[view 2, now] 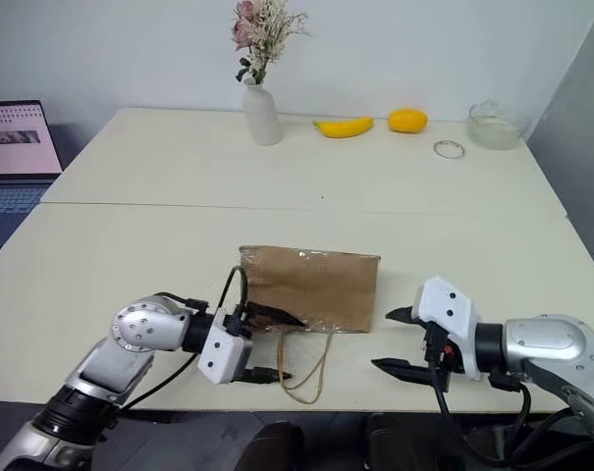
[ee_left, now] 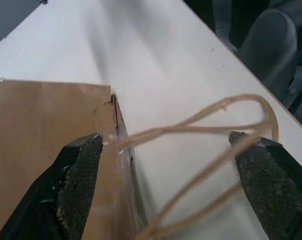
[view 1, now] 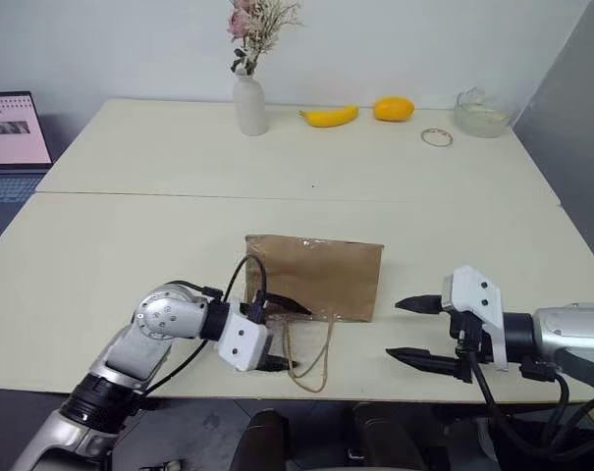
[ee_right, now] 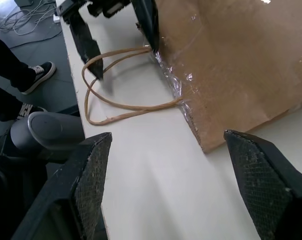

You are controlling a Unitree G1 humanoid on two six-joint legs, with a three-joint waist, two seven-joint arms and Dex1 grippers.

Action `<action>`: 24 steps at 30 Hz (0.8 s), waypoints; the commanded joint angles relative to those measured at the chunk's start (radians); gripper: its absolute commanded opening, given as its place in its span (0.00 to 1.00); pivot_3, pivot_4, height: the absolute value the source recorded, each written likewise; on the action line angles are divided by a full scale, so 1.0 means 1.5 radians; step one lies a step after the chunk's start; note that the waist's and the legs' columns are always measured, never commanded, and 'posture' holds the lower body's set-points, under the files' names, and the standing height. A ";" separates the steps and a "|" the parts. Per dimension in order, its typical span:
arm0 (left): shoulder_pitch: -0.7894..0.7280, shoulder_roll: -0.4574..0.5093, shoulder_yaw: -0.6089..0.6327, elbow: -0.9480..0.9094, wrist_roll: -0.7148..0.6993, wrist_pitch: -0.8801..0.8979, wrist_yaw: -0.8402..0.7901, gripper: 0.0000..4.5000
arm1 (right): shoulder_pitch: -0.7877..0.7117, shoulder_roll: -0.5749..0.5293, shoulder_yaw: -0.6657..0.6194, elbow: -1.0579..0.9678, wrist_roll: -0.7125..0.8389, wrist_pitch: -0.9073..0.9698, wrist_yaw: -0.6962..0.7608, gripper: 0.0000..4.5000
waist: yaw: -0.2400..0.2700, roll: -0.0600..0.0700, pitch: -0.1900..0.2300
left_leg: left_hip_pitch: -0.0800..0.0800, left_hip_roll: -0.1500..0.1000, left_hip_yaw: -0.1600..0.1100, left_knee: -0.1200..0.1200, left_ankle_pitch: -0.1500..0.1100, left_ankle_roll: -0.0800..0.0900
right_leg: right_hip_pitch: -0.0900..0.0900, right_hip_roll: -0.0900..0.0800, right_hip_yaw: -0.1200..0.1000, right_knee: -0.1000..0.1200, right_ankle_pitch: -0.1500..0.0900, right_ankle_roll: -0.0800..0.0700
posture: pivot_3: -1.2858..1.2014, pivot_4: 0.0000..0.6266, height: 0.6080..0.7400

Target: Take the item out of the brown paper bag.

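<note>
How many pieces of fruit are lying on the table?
2: a yellow banana and an orange fruit, side by side at the table's far edge, right of the vase. The bag may hide more.

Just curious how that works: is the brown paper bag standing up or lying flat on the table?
Lying flat. The brown paper bag rests on its broad side on the table, string handles sprawled toward the near edge.

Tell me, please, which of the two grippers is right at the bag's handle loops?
The left gripper: its open fingers straddle the string handles at the brown paper bag's mouth. The right gripper hovers open beside the bag.
</note>
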 commanded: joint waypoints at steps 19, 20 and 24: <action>-0.116 -0.030 0.050 -0.097 -0.107 0.285 0.082 0.01 | -0.071 0.025 0.165 0.000 -0.061 -0.056 0.024 0.84 | -0.003 0.000 0.000 | 0.000 0.000 0.000 0.000 0.000 0.000 | 0.000 0.001 0.000 0.000 0.000 0.000 | 0.52 0.24 1.00; -0.124 -0.033 0.055 -0.095 -0.110 0.296 0.088 0.01 | -0.079 0.030 0.177 0.003 -0.068 -0.059 0.026 0.84 | -0.003 0.000 0.000 | 0.000 0.000 0.000 0.000 0.000 0.000 | 0.000 0.001 0.000 0.000 0.000 0.000 | 0.52 0.24 1.00; -0.184 -0.059 0.090 -0.052 -0.114 0.349 0.139 0.01 | -0.148 0.094 0.265 0.039 -0.114 -0.070 0.014 0.84 | -0.002 0.000 0.000 | 0.000 0.000 -0.001 0.001 0.000 0.000 | 0.000 0.002 -0.001 0.001 0.000 0.000 | 0.52 0.24 1.00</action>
